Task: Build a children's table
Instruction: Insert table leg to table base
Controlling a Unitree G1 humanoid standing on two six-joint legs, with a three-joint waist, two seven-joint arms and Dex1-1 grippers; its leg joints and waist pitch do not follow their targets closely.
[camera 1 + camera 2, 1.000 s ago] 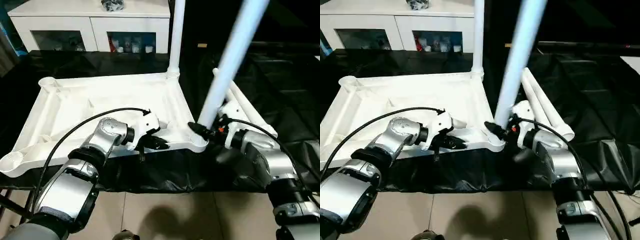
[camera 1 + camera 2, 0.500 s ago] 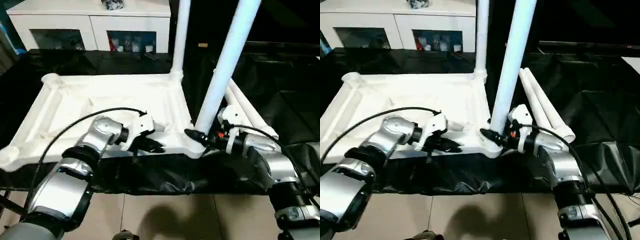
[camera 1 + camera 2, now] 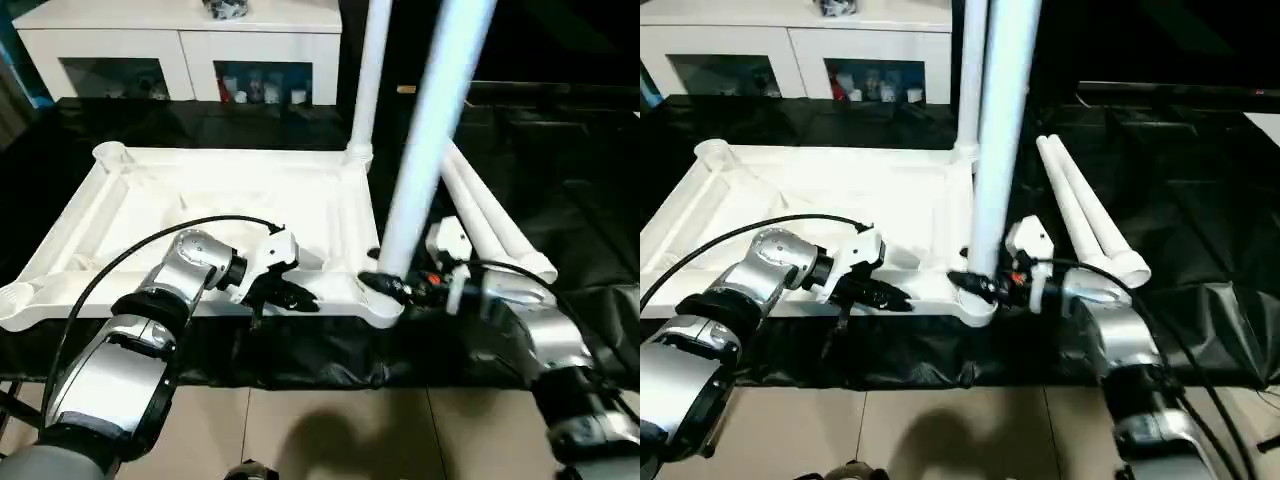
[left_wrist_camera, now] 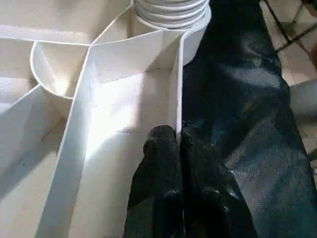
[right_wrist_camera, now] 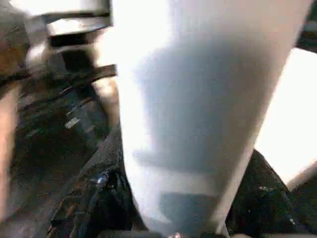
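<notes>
top point(image 3: 150, 215): lay upside down, ribs up, across the left and middle of the head views on a black sheet point(image 3: 560, 160); one leg point(image 3: 368, 75) already stood in the far right socket, upper middle of frame
held leg point(image 3: 432, 130): rose from lower middle up past the top edge, foot right at the near right socket point(image 3: 385, 300); whether it was seated or just resting on the rim I couldn't tell
spare legs point(image 3: 1085, 215): two lay side by side on the sheet, right of centre, near the right forearm
right gripper point(image 3: 385, 285): clamped round the base of the held leg; forearm came in from the lower right, wrist about level, fingers pointing toward the frame's left
left gripper point(image 3: 300, 298): jaws squeezed together, gripping the top's near edge wall; tips sat on either side of it in the wrist view, one finger point(image 4: 161, 163) on the inside; arm came up from the lower left, elbow bent, cable looping over it
doing it well (my guess): get the leg plumb over the socket before pushing, match it to the standing leg; keep the grip low so the long end doesn't swing; left gripper should brace that edge so the top doesn't slide on the sheet; push straight down, no levering
cabinet point(image 3: 180, 50): upper left, well clear of the work
</notes>
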